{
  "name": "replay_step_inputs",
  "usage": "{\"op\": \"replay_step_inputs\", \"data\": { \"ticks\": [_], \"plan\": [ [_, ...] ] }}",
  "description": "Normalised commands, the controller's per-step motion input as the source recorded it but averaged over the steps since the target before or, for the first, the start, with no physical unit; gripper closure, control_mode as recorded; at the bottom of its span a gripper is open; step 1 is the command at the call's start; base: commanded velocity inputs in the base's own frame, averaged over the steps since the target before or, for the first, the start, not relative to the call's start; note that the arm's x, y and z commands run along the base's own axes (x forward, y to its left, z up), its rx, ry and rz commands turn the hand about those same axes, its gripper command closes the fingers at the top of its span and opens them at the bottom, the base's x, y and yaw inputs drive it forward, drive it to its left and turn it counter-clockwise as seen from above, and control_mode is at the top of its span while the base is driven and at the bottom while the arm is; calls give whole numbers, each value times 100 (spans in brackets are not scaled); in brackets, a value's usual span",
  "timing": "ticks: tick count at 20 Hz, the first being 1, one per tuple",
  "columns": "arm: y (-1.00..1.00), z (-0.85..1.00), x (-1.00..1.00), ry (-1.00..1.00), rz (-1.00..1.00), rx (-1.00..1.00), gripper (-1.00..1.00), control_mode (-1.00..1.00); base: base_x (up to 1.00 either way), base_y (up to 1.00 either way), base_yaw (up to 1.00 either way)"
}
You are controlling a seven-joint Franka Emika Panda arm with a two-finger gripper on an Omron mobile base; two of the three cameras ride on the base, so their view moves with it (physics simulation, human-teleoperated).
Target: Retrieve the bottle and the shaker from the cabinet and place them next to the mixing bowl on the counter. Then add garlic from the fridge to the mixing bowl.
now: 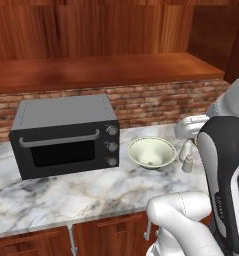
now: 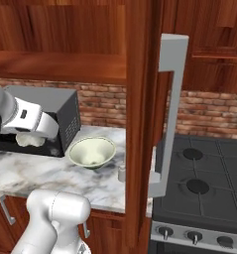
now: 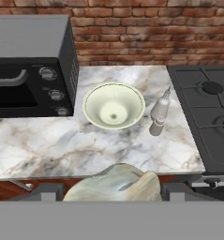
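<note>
A pale garlic bulb (image 3: 114,186) sits between the fingers of my gripper (image 3: 111,193), which is shut on it. In the right base view the garlic (image 2: 29,140) hangs under the hand in front of the oven, above the counter and left of the bowl. The cream mixing bowl (image 3: 114,105) stands on the marble counter with nothing visible inside it. Right beside the bowl stands a slim grey bottle (image 3: 160,108), upright. The bowl (image 1: 151,152) and bottle (image 1: 187,164) also show past the arm.
A black toaster oven (image 1: 66,135) stands left of the bowl. The dark stove (image 2: 204,183) borders the counter on the right. An open wooden cabinet door (image 2: 140,124) with a grey handle (image 2: 170,114) stands between bowl and stove. A brick wall (image 3: 146,33) closes the back.
</note>
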Motion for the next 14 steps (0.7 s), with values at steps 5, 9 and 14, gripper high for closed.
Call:
{"op": "replay_step_inputs", "data": {
  "ticks": [5, 9, 14],
  "plan": [
    [-9, -5, 23, 0, 0, 2, 100, -100, 28, -10, 0],
    [-30, -43, 49, 0, -2, 9, 100, -100, 0, 0, 0],
    [-24, -75, 38, 0, 0, 5, 100, -100, 0, 0, 0]
  ]
}}
